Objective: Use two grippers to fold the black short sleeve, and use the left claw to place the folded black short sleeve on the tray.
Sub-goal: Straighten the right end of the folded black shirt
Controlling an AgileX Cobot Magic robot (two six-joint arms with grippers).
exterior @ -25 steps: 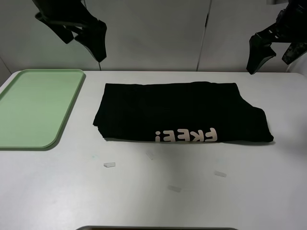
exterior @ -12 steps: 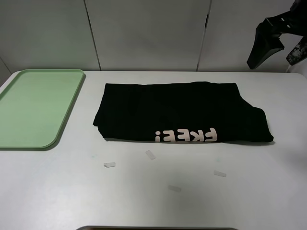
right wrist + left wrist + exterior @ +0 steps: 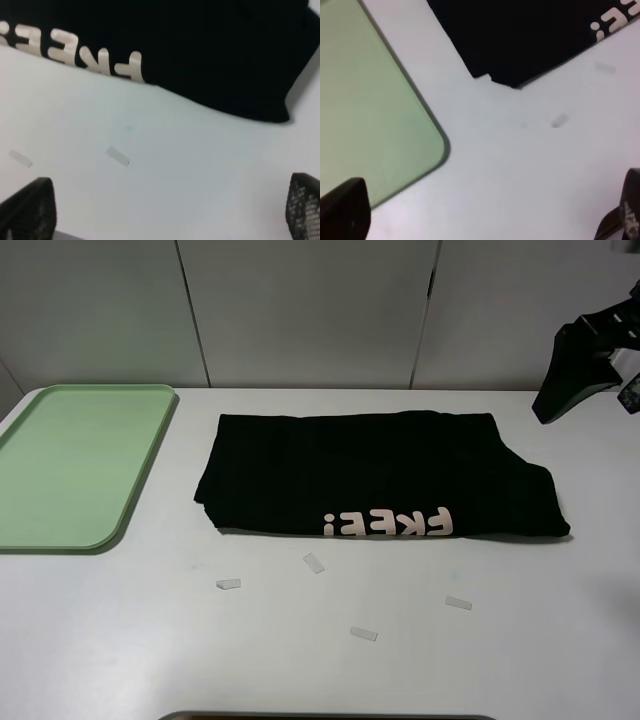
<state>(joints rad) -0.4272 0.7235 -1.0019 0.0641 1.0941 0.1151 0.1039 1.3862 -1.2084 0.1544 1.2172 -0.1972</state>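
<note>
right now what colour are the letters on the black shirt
Pale pink letters on the black short sleeve, clearest in the exterior high view.

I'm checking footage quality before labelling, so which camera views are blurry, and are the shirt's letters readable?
Exterior high view: sharp and evenly lit, pale letters on the black short sleeve crisp. Left wrist view: soft throughout, rim of the tray smeared. Right wrist view: also blurred, letters fuzzy but legible, pincer fingers dark unfocused blobs.

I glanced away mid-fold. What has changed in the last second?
The left hand lifted out of the exterior high view, and the right hand drifted rightward toward the frame edge. Both are open and hold nothing. The black short sleeve and the tray stayed put.
</note>
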